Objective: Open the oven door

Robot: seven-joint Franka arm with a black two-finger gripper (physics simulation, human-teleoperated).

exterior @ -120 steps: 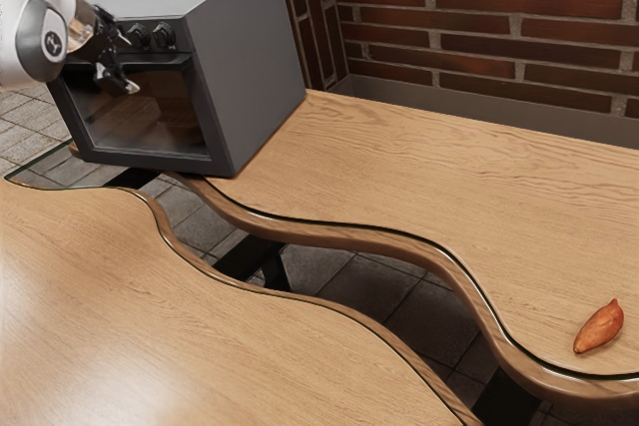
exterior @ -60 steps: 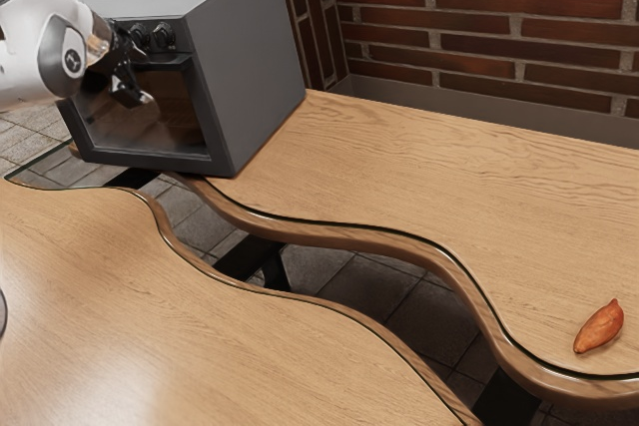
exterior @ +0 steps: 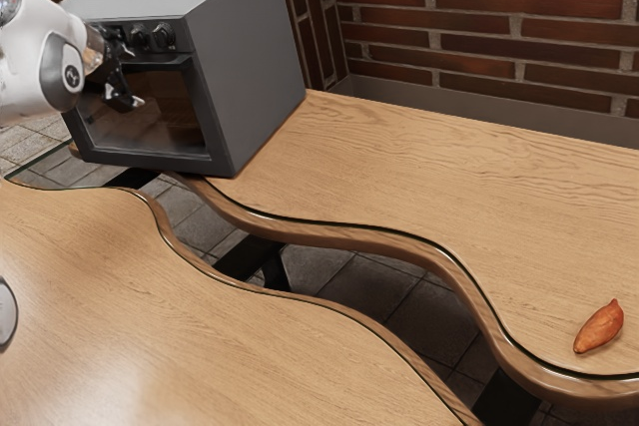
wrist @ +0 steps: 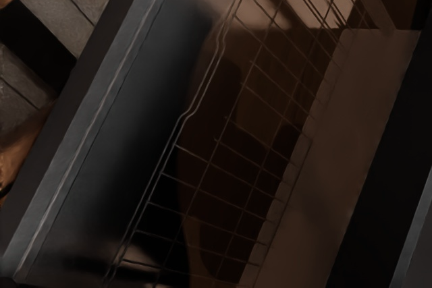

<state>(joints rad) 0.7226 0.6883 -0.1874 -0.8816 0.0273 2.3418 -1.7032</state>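
Gripper (exterior: 130, 78) shifted exterior view's left | fronting oven door (exterior: 165, 127) | sweet potato (exterior: 600, 327) well apart

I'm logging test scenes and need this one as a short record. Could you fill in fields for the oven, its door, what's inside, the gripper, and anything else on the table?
oven: gray box, standing on the wooden table
door: shut, with a glass window
controls: knobs above the door
inside: wire rack, seen through the glass
gripper: black, in front of the door's upper part; contact unclear
other item: sweet potato, near the table's wavy edge
task status: door not yet open
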